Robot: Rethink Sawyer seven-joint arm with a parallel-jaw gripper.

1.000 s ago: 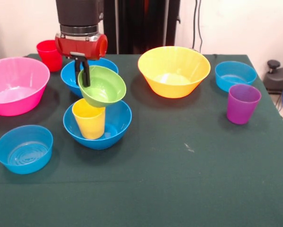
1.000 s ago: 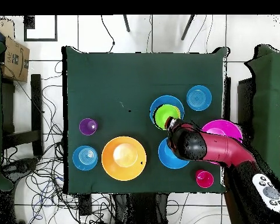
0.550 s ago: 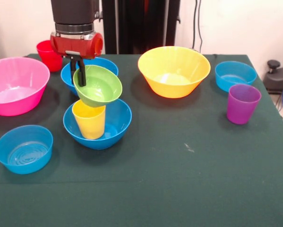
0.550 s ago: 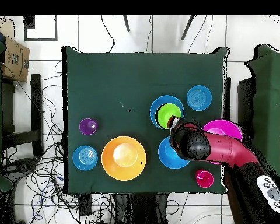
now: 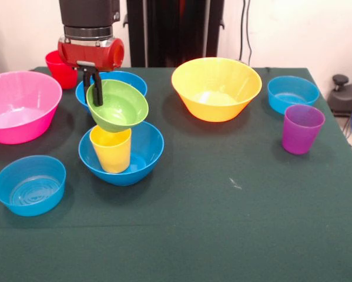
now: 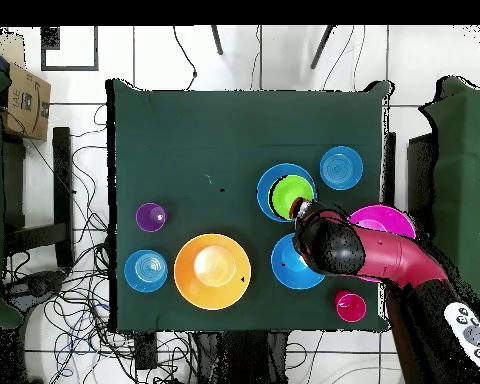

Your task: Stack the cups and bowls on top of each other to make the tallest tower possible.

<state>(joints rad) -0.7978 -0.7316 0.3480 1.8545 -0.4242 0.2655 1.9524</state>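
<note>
Against the earlier frames the tool (image 5: 94,88) with the small lime green plastic bowl (image 5: 118,106) has shifted a little toward the picture's left and slightly up in the front view; everything else unmoved; tool closed on the green bowl's far-left rim, one finger inside, one outside; bowl tilted, opening facing the camera, hanging just above the smooth yellow plastic cup (image 5: 110,148); whether it touches the cup's rim is unclear; yellow cup upright inside a medium deep blue plastic bowl (image 5: 144,154) on the dark green surface (image 5: 234,205); second deep blue bowl (image 5: 128,79) behind the tool; red cup (image 5: 57,66) at the far left corner; large pink bowl (image 5: 20,106) left; large yellow-orange bowl (image 5: 217,88) centre-right; translucent purple cup (image 5: 302,128) right, light-blue shallow bowl (image 5: 292,93) just behind it; another light-blue bowl (image 5: 30,184) near left; overhead, green bowl (image 6: 292,195) sits over the blue bowl (image 6: 269,185).
</note>
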